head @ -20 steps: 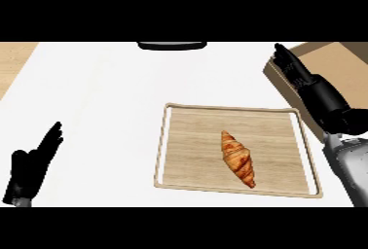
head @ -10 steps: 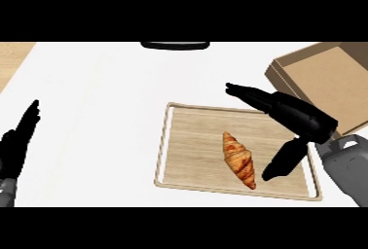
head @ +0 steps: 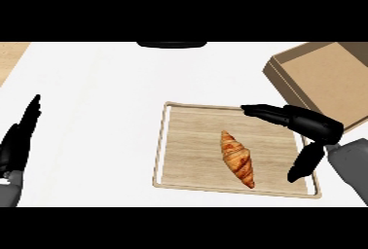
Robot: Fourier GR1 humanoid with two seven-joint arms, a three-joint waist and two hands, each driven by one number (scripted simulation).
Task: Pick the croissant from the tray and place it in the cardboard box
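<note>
A golden-brown croissant lies lengthwise in the middle of the pale wooden tray. My right hand hovers over the tray's right side, open, with fingers stretched left above the croissant's far end and the thumb hanging down by the tray's right rim. It does not touch the croissant. The open cardboard box sits at the upper right, beyond the tray's far corner. My left hand rests open at the left edge, fingers pointing up.
A dark object shows at the top edge of the white counter. A strip of wooden surface appears at the far upper left corner.
My right hand has swung lower and left over the tray, closer to the croissant. This uncovers more of the box. The left hand stays at the left edge.
</note>
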